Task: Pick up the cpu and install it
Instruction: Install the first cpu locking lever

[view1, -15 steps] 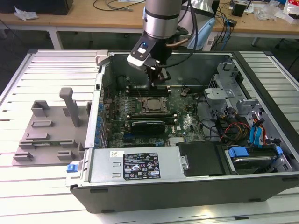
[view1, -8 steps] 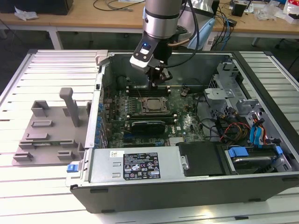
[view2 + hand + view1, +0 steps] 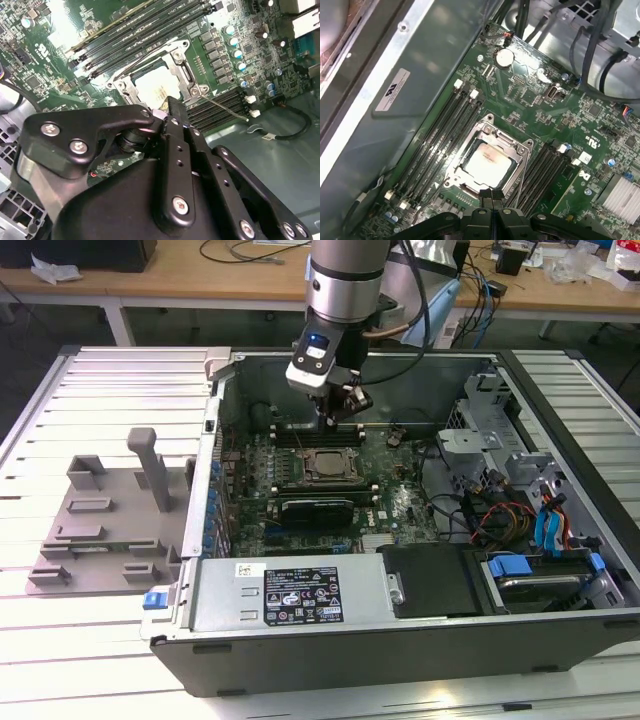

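The big computer case (image 3: 400, 650) lies flat on the table with its side off. That way the robot arm (image 3: 345, 280) can reach straight down into it from above. On the exterior view's left, next to the case, sits a grey plastic holder (image 3: 100, 530) with little slots, which I think is for parking parts. The green board (image 3: 400, 510) covers the floor of the case, facing up. The gripper (image 3: 340, 410) hangs close over the middle of it. In the first wrist view its two black fingers (image 3: 488, 196) are pressed together with nothing between them, so it is closed and holding nothing. Right under it is the silvery socket frame (image 3: 520, 150), with long black slots on both sides. The cpu (image 3: 487, 162) lies flat inside that frame, shiny side up, and the frame goes all the way around it so it cannot slide. So I think the chip is already in its place. A thin metal latch rod (image 3: 225, 107) sticks out beside the frame. I cannot tell if the frame is locked down.
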`<control>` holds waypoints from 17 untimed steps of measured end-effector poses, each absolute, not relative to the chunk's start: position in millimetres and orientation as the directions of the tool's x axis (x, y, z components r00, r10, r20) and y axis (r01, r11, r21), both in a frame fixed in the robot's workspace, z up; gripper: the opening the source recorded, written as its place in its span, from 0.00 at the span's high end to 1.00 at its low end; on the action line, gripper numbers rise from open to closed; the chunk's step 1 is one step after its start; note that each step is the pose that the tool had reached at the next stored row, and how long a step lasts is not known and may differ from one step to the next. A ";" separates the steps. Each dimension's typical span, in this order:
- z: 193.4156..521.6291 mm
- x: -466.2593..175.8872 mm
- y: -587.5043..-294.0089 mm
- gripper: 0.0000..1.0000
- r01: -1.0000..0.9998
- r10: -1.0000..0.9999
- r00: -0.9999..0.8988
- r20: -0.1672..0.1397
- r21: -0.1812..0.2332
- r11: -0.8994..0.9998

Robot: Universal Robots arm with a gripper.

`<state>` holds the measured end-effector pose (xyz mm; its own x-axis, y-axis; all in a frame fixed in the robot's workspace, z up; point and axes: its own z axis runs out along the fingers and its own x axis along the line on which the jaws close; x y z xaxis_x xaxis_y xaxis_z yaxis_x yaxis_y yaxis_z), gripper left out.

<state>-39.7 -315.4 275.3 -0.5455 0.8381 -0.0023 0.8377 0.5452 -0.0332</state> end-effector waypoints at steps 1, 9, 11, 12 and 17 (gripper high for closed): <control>275.3 -39.7 -315.4 0.89 0.831 0.832 -0.555 -0.002 -0.033 0.555; 275.3 -39.7 -315.4 0.89 0.763 0.764 -0.645 -0.002 -0.033 0.645; 275.2 -39.7 -315.4 0.89 0.746 0.746 -0.666 -0.002 -0.033 0.665; 275.3 -39.7 -315.4 0.89 0.734 0.735 -0.678 -0.002 -0.033 0.678; 275.3 -39.7 -315.4 0.89 0.689 0.689 -0.725 -0.002 -0.033 0.724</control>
